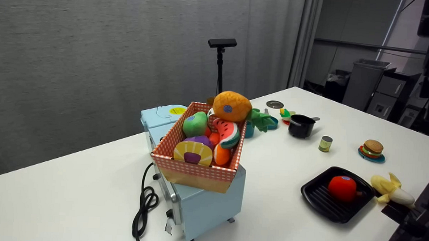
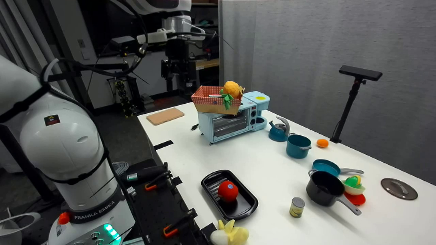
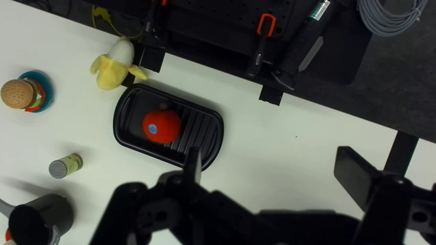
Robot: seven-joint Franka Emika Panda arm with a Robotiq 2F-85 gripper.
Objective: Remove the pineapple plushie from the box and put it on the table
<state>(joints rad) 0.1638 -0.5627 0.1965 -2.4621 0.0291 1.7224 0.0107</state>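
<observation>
The step in hand looks like the reach, ahead of any grasp: the pineapple (image 1: pixel 232 106) is in the box (image 1: pixel 195 176), perched high in its back right corner at the upper middle of the frame, its green crown hanging out over the rim. The box sits on the oven (image 1: pixel 214 203), so the pineapple rests well above the bench (image 1: pixel 70 197).

The gripper (image 3: pixel 270 166) has its 2 fingers spread wide with nothing between them. The wrist view takes in bench and the tray (image 3: pixel 200 128) with the red plush (image 3: pixel 165 126), but neither box nor pineapple. In an exterior view the gripper hangs at upper centre-left of the frame, higher than the box and left of it; I cannot tell how far apart they are in depth.

Next the gripper should travel over to the box, turn so its fingers straddle the pineapple's round body, come down and squeeze. The body seems a surer hold than the crown — it is fuller, and likely soft. The watermelon (image 1: pixel 227 131) lies right beside it, so a finger pushed too deep could catch that too. Then a straight lift past the rim, and a lowering — perhaps to the stretch of bench between oven and tray — before letting go.
</observation>
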